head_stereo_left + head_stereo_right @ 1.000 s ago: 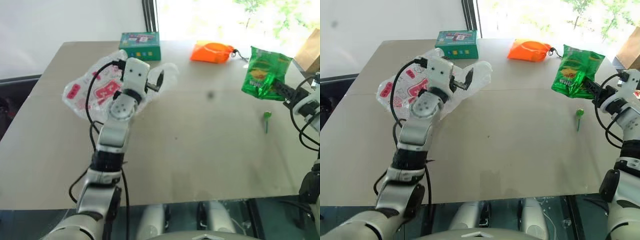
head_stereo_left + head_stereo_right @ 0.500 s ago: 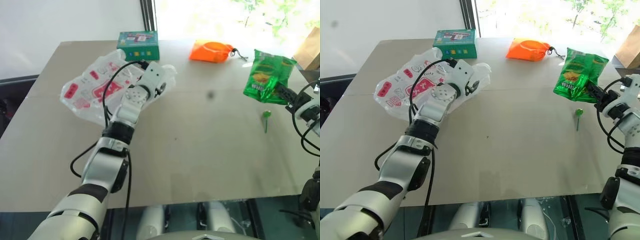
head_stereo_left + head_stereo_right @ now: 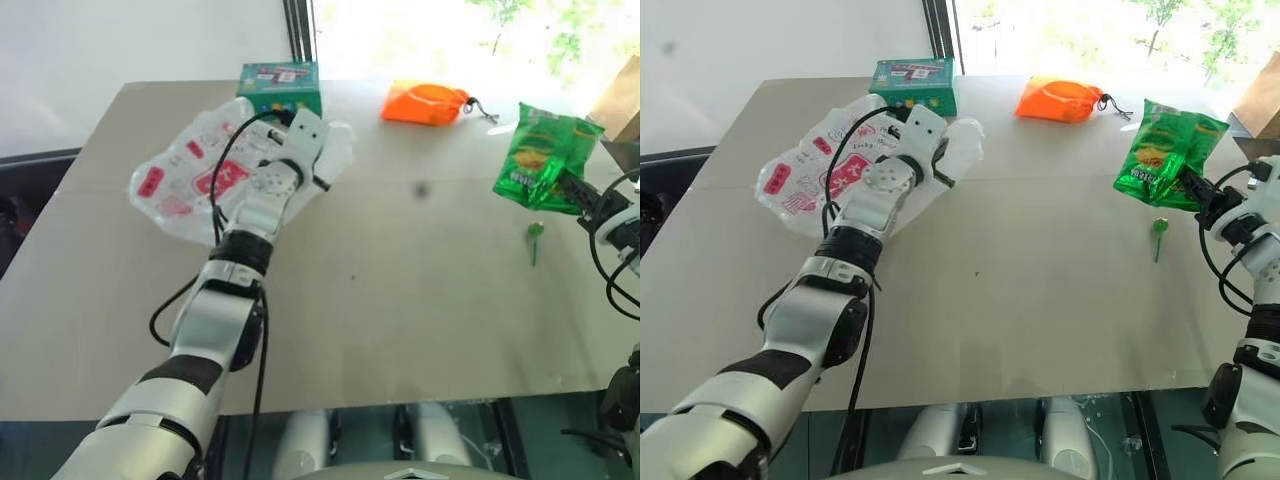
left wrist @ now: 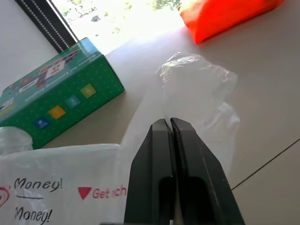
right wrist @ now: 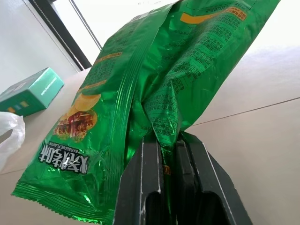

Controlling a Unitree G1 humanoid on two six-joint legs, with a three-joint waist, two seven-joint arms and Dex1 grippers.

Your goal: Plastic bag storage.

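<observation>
**Left gripper pinched on the bag edge, right still carrying the snack**

Left gripper (image 4: pixel 170 123) – fingers pressed together with no gap visible in the wrist view, thin film of the plastic bag (image 3: pixel 200 170) running up between and past the tips. I read that as a pinch on the bag's right-hand edge, though the film is too sheer to confirm it's actually caught. Probably grabbing there because that end is the loose, bunched part – easiest to lift for opening or folding. The rest of the bag lies flat on the table (image 3: pixel 400 300), spread out to the left of and behind the gripper.

Bag print, just beside the fingers: black "Money!" twice, and "Get ch…" cut off by the finger.

Right gripper (image 5: pixel 168 140) – clamped on the lower edge of the green snack packet (image 3: pixel 1165 150), held upright off the table, likely staged for going into the bag. Packet carries Chinese characters and small "BARBEQUE FLAVOR" text.

Below that gripper, a small green item (image 3: pixel 1158 232) on the table; looks like a lollipop.

Beyond the left fingertips: green box (image 4: pixel 51 93) with coloured squares, writing illegible. Further right, the orange pouch (image 3: pixel 428 103).
</observation>
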